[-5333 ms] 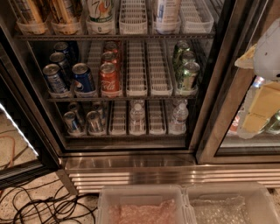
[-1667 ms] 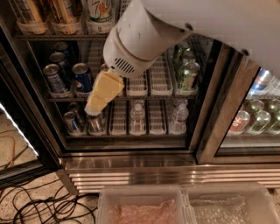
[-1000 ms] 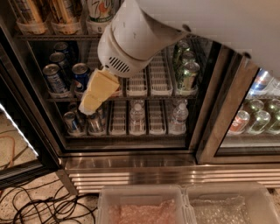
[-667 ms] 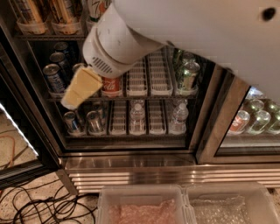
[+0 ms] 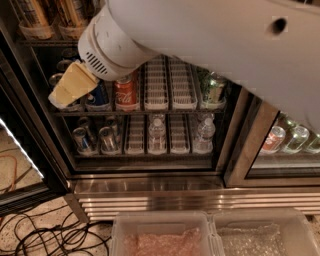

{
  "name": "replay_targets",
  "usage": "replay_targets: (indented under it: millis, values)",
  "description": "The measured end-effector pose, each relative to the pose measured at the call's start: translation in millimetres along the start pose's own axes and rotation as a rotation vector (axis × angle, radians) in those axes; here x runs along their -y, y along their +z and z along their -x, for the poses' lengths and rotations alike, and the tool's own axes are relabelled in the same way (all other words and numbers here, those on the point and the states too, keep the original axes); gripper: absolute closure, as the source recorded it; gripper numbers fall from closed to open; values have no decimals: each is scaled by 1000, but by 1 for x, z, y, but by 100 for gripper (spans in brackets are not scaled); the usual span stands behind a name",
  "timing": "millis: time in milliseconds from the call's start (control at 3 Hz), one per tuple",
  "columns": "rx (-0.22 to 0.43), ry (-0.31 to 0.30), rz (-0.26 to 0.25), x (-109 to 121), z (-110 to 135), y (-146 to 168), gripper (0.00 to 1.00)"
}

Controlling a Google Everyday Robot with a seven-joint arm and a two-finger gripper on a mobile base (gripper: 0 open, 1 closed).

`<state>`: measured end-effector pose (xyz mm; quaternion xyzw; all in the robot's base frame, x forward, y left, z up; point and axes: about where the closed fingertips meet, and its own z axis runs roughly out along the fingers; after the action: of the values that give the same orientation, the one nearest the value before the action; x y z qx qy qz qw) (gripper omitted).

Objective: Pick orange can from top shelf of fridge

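The fridge [image 5: 150, 186] stands open before me, with a black frame and a steel base. Two tall orange cans [image 5: 31, 14] [image 5: 70, 11] stand at the left of the top shelf [image 5: 45, 43], cut off by the upper edge of the view. My white arm [image 5: 210, 45] fills the upper part of the view and hides the rest of that shelf. My gripper [image 5: 70, 92], cream-coloured, hangs in front of the left end of the middle rack, below the orange cans and apart from them. It holds nothing that I can see.
The middle rack holds blue cans [image 5: 97, 95], a red Coca-Cola can [image 5: 125, 92], white lane trays [image 5: 170, 85] and green cans [image 5: 214, 87]. Water bottles [image 5: 156, 131] and silver cans [image 5: 82, 137] are below. Plastic bins [image 5: 165, 235] and cables [image 5: 45, 235] lie on the floor.
My arm has swung in from the right and moved left across the fridge. The gripper has gone from the middle of the second rack to its left end, over the blue cans.
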<state>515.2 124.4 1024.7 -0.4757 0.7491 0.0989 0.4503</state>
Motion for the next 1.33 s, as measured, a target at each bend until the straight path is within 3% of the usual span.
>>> replay_targets:
  millis: [333,1000,1333]
  values:
    - [28,0,-8,0,6,1,0]
    - [174,115,-71,28,34,43,0]
    - [192,146,-67,39,43,56,0]
